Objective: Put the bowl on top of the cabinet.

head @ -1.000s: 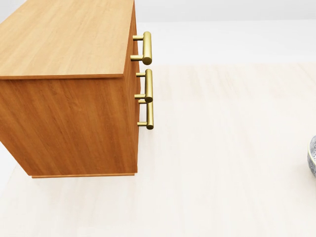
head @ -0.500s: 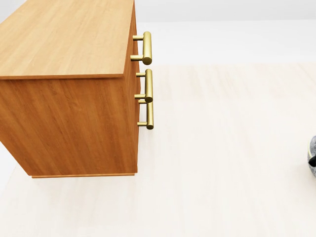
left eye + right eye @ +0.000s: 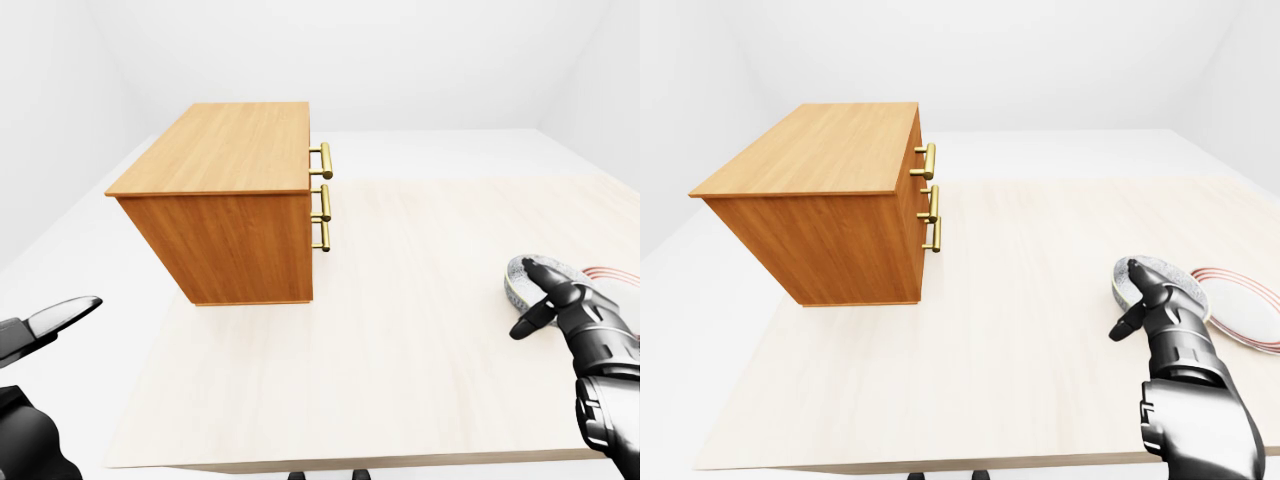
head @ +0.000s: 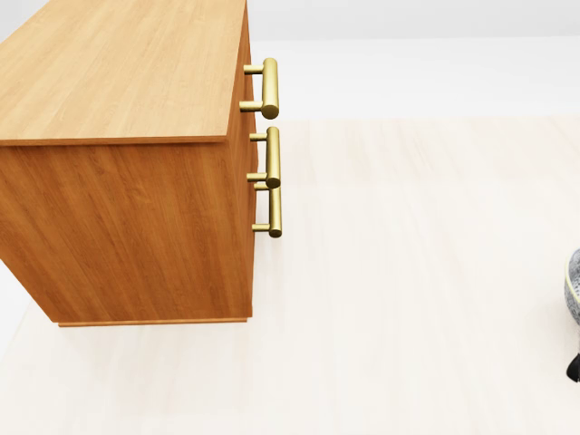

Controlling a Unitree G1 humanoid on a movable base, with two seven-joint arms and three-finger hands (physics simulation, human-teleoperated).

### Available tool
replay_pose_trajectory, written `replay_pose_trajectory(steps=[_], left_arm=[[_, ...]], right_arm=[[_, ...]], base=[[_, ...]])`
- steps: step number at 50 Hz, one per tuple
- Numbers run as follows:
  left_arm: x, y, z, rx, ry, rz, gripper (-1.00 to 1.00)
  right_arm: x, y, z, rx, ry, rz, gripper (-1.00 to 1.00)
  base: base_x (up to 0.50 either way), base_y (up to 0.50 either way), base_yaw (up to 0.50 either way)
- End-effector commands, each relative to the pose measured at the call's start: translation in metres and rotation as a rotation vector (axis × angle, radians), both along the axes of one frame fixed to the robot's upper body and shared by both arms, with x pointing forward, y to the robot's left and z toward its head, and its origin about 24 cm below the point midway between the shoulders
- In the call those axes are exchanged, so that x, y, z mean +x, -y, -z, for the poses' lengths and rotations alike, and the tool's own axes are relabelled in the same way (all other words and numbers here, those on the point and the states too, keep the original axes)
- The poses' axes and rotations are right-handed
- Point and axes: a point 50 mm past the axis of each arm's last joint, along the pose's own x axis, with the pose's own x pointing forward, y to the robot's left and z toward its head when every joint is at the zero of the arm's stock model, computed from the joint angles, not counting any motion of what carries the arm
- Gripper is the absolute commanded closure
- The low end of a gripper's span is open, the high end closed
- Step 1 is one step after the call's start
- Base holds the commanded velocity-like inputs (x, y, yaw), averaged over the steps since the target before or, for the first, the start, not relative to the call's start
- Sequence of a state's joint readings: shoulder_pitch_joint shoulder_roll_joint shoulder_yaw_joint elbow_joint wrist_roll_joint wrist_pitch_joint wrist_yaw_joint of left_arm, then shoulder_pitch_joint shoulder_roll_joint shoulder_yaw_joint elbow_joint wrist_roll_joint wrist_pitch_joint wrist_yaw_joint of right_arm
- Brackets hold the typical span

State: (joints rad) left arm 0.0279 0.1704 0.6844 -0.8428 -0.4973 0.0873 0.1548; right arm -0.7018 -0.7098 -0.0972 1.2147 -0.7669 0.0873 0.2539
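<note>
- White walls and a white floor go all around a big pale wooden desk (image 3: 400,330).
- On the desk, toward the upper left of the left-eye view, stands a brown wooden cabinet (image 3: 225,200).
- Its flat top is bare wood.
- Three shiny gold handles (image 3: 323,197) stick out of the cabinet's right side, one above the other.
- The bowl (image 3: 1155,282) sits on the desk at the right side of the right-eye view, well apart from the cabinet.
- It is whitish grey, with a blue and white pattern on its outside.
- Only a small bit of the bowl shows at the right edge of the head view.
- A thin pink ring (image 3: 1240,305) lies flat on the desk just to the right of the bowl.
- The right hand (image 3: 1145,305) is dark grey and comes up from the bottom right.
- Its fingers (image 3: 1128,325) are spread apart and stand at the near rim of the bowl, partly in front of it.
- The fingers are not closed round the bowl.
- I cannot tell if they touch it.
- The left hand (image 3: 45,325) shows at the lower left edge of the left-eye view, off the desk and well apart from the cabinet.
- One long finger with a pale top points to the right.
- It holds nothing, and I cannot tell if it is open or closed.
</note>
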Motion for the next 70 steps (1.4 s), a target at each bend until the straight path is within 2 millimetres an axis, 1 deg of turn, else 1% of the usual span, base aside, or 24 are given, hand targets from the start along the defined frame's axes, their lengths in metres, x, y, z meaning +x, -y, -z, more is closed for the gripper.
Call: replay_pose_trajectory(steps=[1, 10, 18, 21, 22, 23, 31, 32, 33, 34, 41, 48, 56, 58, 60, 61, 62, 63, 64, 66, 67, 70], left_arm=[[0.0, 0.001, 0.0, 0.002, 0.0, 0.002, -1.0], [0.0, 0.001, 0.0, 0.001, 0.0, 0.001, -1.0], [0.001, 0.001, 0.0, 0.002, -0.003, 0.001, -1.0], [0.001, 0.001, 0.001, 0.003, -0.003, 0.001, -1.0], [0.001, 0.001, 0.001, 0.002, -0.005, 0.001, -1.0], [0.001, 0.001, 0.001, 0.002, -0.005, 0.001, -1.0], [0.001, 0.001, 0.001, 0.002, -0.008, 0.001, -1.0], [0.002, 0.001, 0.002, 0.002, -0.01, 0.002, -1.0], [0.002, 0.002, 0.002, 0.002, -0.011, 0.003, -1.0], [0.002, 0.002, 0.002, 0.003, -0.011, 0.003, -1.0], [0.002, 0.002, 0.003, 0.002, -0.015, 0.003, -1.0], [0.001, 0.002, 0.001, 0.005, -0.009, 0.003, -1.0], [0.001, 0.003, 0.002, 0.005, -0.009, 0.004, -1.0], [0.0, 0.003, 0.0, 0.007, -0.001, 0.005, -1.0], [0.0, 0.004, 0.0, 0.008, -0.001, 0.006, -1.0], [0.0, 0.003, 0.0, 0.008, -0.001, 0.005, -1.0], [0.001, 0.003, 0.0, 0.006, -0.001, 0.004, -1.0], [0.001, 0.003, 0.001, 0.007, -0.005, 0.005, -1.0], [0.001, 0.003, 0.001, 0.007, -0.005, 0.006, -1.0], [0.001, 0.003, 0.001, 0.007, -0.004, 0.007, -1.0], [0.001, 0.003, 0.001, 0.006, -0.006, 0.007, -1.0], [0.001, 0.003, 0.001, 0.006, -0.006, 0.007, -1.0]], right_arm=[[-0.004, 0.001, 0.006, 0.013, -0.065, -0.004, -1.0], [-0.007, 0.001, 0.011, 0.014, -0.075, -0.001, -1.0], [-0.012, -0.003, 0.024, 0.039, -0.087, 0.015, -1.0], [-0.012, -0.003, 0.024, 0.04, -0.087, 0.015, -1.0], [-0.014, -0.005, 0.029, 0.045, -0.097, 0.017, -1.0], [-0.015, -0.005, 0.031, 0.044, -0.099, 0.017, -1.0], [-0.014, -0.008, 0.033, 0.049, -0.101, 0.013, -1.0], [-0.013, -0.008, 0.032, 0.052, -0.094, 0.014, -0.46], [-0.013, -0.008, 0.032, 0.052, -0.094, 0.014, 0.8], [-0.013, -0.008, 0.032, 0.052, -0.095, 0.013, 1.0], [-0.013, -0.006, 0.03, 0.049, -0.09, 0.016, 1.0], [-0.014, -0.01, 0.035, 0.058, -0.103, 0.01, 1.0], [-0.013, -0.008, 0.031, 0.055, -0.101, 0.011, 1.0], [-0.001, -0.001, 0.006, 0.003, -0.043, 0.002, 1.0], [0.01, -0.001, -0.017, -0.036, 0.001, -0.019, 1.0], [0.015, -0.001, -0.024, -0.044, 0.017, -0.026, 1.0], [0.021, -0.002, -0.037, -0.071, 0.04, -0.041, 1.0], [0.036, -0.005, -0.071, -0.112, 0.101, -0.075, 1.0], [0.041, -0.007, -0.084, -0.124, 0.117, -0.086, 1.0], [0.052, -0.013, -0.118, -0.164, 0.162, -0.119, 1.0], [0.061, -0.022, -0.152, -0.199, 0.206, -0.151, 1.0], [0.061, -0.022, -0.154, -0.201, 0.208, -0.147, 1.0]], base=[[0.0, 0.0, 0.0], [0.0, 0.0, 0.0], [0.0, 0.0, 0.0], [0.0, 0.0, 0.0], [0.0, 0.0, 0.0], [0.0, 0.0, 0.0], [0.0, 0.0, 0.0], [0.0, 0.0, 0.0], [0.0, 0.0, 0.0], [0.0, 0.0, 0.0], [0.0, 0.0, 0.0], [0.0, 0.0, 0.0], [0.0, 0.0, 0.0], [0.0, 0.0, 0.0], [0.0, 0.0, 0.0], [0.0, 0.0, 0.0], [0.0, 0.0, 0.0], [0.0, 0.0, 0.0], [0.0, 0.0, 0.0], [0.0, 0.0, 0.0], [0.0, 0.0, 0.0], [0.0, 0.0, 0.0]])
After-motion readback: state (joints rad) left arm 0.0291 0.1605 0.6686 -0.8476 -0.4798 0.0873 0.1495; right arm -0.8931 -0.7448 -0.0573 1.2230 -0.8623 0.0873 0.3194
